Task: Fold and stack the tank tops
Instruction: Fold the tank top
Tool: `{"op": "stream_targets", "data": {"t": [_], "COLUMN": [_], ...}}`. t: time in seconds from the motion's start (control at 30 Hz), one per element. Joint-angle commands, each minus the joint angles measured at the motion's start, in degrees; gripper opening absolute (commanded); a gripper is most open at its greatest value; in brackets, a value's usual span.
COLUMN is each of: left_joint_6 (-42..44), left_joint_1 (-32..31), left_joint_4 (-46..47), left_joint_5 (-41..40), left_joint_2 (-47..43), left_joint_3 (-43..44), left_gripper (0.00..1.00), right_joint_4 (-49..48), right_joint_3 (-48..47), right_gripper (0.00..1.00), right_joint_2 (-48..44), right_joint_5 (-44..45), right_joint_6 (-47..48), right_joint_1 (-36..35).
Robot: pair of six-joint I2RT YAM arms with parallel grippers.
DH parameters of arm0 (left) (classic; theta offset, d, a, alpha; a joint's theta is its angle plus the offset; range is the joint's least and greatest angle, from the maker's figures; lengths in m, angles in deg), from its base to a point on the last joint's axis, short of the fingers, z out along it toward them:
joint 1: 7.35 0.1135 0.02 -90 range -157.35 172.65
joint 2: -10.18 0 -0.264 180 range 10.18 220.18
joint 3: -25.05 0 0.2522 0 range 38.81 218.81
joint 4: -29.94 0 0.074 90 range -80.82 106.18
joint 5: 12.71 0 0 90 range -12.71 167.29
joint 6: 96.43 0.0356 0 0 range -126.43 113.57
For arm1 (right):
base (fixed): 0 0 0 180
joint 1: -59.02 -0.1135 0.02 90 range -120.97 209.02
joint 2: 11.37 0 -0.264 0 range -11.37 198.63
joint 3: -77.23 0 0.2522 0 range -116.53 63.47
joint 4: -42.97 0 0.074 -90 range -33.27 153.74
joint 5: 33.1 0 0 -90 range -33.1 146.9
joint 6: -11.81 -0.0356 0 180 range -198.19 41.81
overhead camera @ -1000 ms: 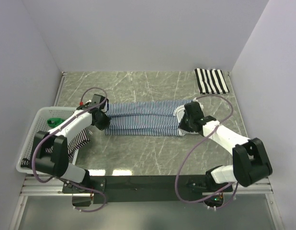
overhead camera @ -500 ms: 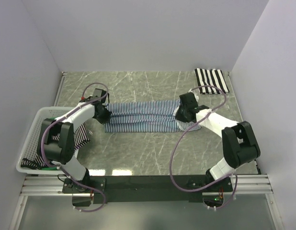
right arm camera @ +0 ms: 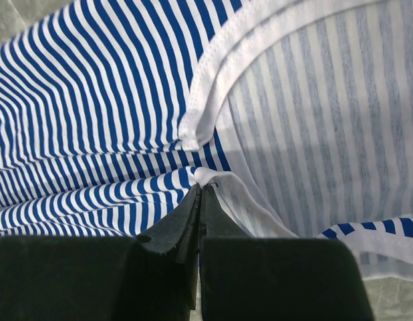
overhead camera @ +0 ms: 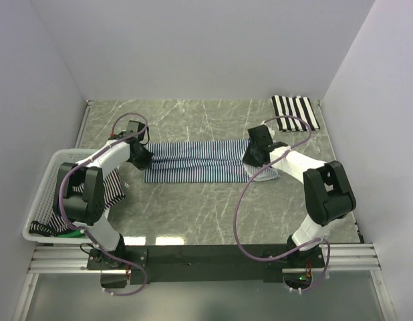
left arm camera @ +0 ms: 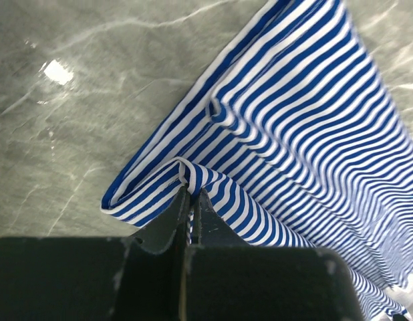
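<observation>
From the top we see the thin-striped tank top [overhead camera: 193, 160] stretched across mid-table, the left gripper [overhead camera: 141, 158] at its nine o'clock end and the right gripper [overhead camera: 253, 155] at its three o'clock end. In the left wrist view the jaws pinch a ridge of hem, and in the right wrist view they pinch its white-trimmed edge. We judge the cloth light, limp and stretchy, best held by these doubled edges.

Centre tank top [overhead camera: 193, 161]: thin blue-and-white stripes, white trim. Folded top [overhead camera: 295, 112], 1 o'clock: broad black-and-white stripes. Table [overhead camera: 193, 214]: grey veined marble. Basket [overhead camera: 63, 154]: white.
</observation>
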Motion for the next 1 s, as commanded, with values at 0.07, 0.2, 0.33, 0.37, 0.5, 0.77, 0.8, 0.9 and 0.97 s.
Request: {"op": "stream_targets", "data": {"t": [0.07, 0.2, 0.33, 0.37, 0.5, 0.77, 0.8, 0.9, 0.97], "left_joint_6": [1.5, 1.7, 1.8, 1.9, 1.8, 2.8, 3.0, 3.6, 4.0], "left_joint_1": [0.8, 0.9, 1.1, 1.2, 1.6, 1.9, 1.9, 2.0, 2.0], "left_joint_4": [1.0, 0.7, 0.9, 1.1, 1.9, 4.8, 5.4, 6.0, 6.1], "left_joint_5": [0.3, 0.7, 0.7, 0.8, 1.3, 3.1, 3.4, 3.4, 3.2], "left_joint_2": [0.9, 2.6, 3.9, 4.3, 4.8, 4.1, 3.4, 1.4, 0.3], "left_joint_3": [3.8, 5.7, 6.4, 6.5, 6.1, 6.1, 6.1, 6.2, 6.6], "left_gripper": [0.01, 0.01, 0.01, 0.01, 0.01, 0.30, 0.38, 0.46, 0.51], "right_joint_4": [-0.2, 0.1, 0.1, 0.2, 0.1, 0.6, 0.6, 1.0, 1.7], "right_joint_3": [-3.9, -5.3, -6.1, -6.3, -7.0, -8.3, -8.3, -8.7, -9.4], "right_gripper": [0.00, 0.00, 0.00, 0.00, 0.00, 0.19, 0.28, 0.35, 0.38], "right_joint_2": [1.1, 2.2, 3.4, 3.6, 4.4, 5.3, 5.1, 3.4, 1.8], "right_joint_5": [1.9, 1.7, 1.5, 1.5, 1.5, 1.4, 1.6, 2.3, 3.0], "right_joint_6": [1.0, 1.1, 1.3, 1.2, 1.8, 2.5, 2.7, 3.3, 3.8], "right_joint_1": [1.0, 1.4, 1.6, 1.7, 1.8, 2.3, 2.5, 2.6, 3.1]}}
